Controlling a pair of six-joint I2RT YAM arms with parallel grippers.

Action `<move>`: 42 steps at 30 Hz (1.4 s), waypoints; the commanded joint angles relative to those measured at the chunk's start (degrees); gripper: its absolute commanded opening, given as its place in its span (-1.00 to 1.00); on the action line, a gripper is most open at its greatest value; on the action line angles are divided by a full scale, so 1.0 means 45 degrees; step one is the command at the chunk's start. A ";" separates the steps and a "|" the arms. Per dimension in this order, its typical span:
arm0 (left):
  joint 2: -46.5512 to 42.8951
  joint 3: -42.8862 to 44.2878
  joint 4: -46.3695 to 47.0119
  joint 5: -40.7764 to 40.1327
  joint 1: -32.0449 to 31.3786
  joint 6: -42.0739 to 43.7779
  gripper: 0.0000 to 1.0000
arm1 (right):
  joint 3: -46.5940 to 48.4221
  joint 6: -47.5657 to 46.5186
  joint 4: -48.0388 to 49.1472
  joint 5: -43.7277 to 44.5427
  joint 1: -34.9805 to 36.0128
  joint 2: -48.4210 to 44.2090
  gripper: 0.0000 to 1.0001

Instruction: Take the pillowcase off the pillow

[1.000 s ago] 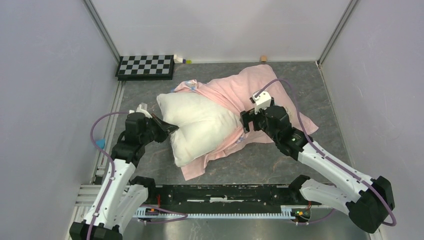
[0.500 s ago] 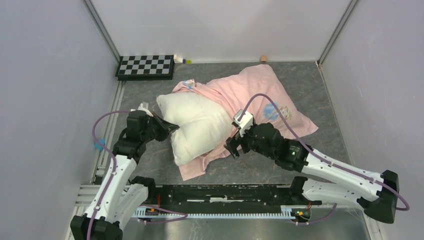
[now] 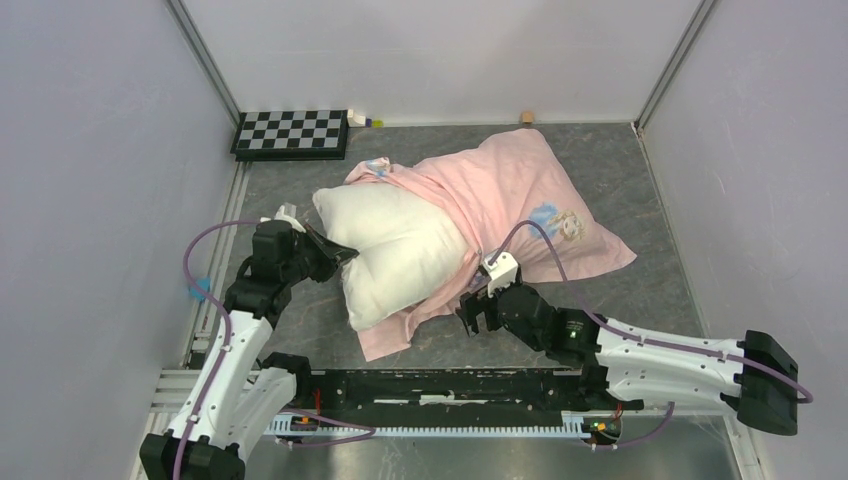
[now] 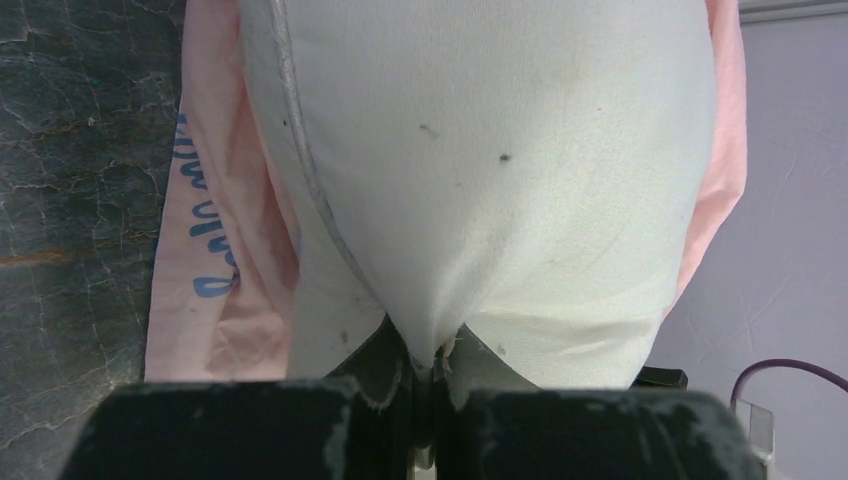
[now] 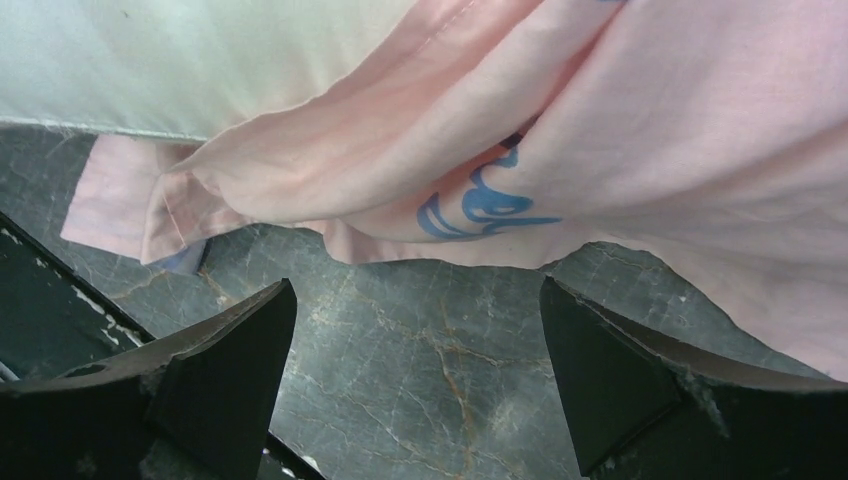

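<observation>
The cream-white pillow (image 3: 395,250) lies mid-table, its left half bare, its right end still inside the pillowcase (image 3: 510,190), which shows its pale pink reverse with a blue print patch. My left gripper (image 3: 345,257) is shut on the pillow's left edge; in the left wrist view the pillow (image 4: 480,150) bunches into the closed jaws of my left gripper (image 4: 432,365), with the pillowcase (image 4: 215,250) beside it. My right gripper (image 3: 470,312) is open and empty, low over the table by the pillowcase's near edge; in the right wrist view my right gripper (image 5: 418,330) faces the pink pillowcase hem (image 5: 480,170).
A checkerboard (image 3: 291,133) lies at the back left, with small items (image 3: 363,121) next to it and a small block (image 3: 526,118) at the back wall. Metal frame posts and grey walls enclose the dark marble table (image 3: 640,290). The arm-base rail (image 3: 440,385) runs along the near edge.
My right arm has swung from over the pillowcase's middle down toward the near edge, low by the pink hem. The pillowcase's blue print patch is now uncovered. The left gripper has held still.
</observation>
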 commanded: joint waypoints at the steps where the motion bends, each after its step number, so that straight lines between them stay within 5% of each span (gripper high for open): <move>1: -0.0298 0.0814 0.1006 0.0303 0.0090 -0.0522 -0.95 | -0.0795 0.0890 0.2796 0.0501 0.0096 -0.0028 0.96; 7: -0.0309 0.0816 0.1020 0.0445 0.0090 -0.0614 -0.95 | -0.2498 0.0936 0.7470 -0.0370 0.0106 0.0597 0.96; 17: -0.0399 0.0876 0.0915 0.0516 0.0090 -0.0679 -0.95 | -0.0832 0.0870 0.8539 -0.0106 0.0096 0.3191 0.93; 20: -0.0372 0.0945 0.0903 0.0573 0.0090 -0.0699 -0.95 | -0.0649 0.1423 0.7848 0.1444 0.0077 0.3346 0.26; 22: -0.0350 0.1054 0.0851 0.0548 0.0090 -0.0653 -0.95 | -0.0789 0.1628 0.7527 0.2607 0.0031 0.3131 -0.69; 23: -0.0335 0.1156 0.0780 0.0508 0.0080 -0.0580 -0.95 | -0.0871 0.1574 0.7312 0.3074 -0.0060 0.2946 -0.97; 28: 0.0092 0.2874 -0.0639 -0.0506 0.0146 0.0882 -0.95 | -0.0990 0.1385 0.5075 0.3801 -0.1534 0.2112 -1.00; 34: 0.0931 0.6352 -0.3070 -0.2854 0.0406 0.2639 -0.95 | -0.2477 0.0949 0.3939 0.2595 -0.5297 0.0533 -1.00; 42: 0.0978 0.6479 -0.3001 -0.3283 0.0581 0.2442 -0.95 | -0.2788 -0.0074 0.3394 0.0241 -0.9594 -0.0398 -1.00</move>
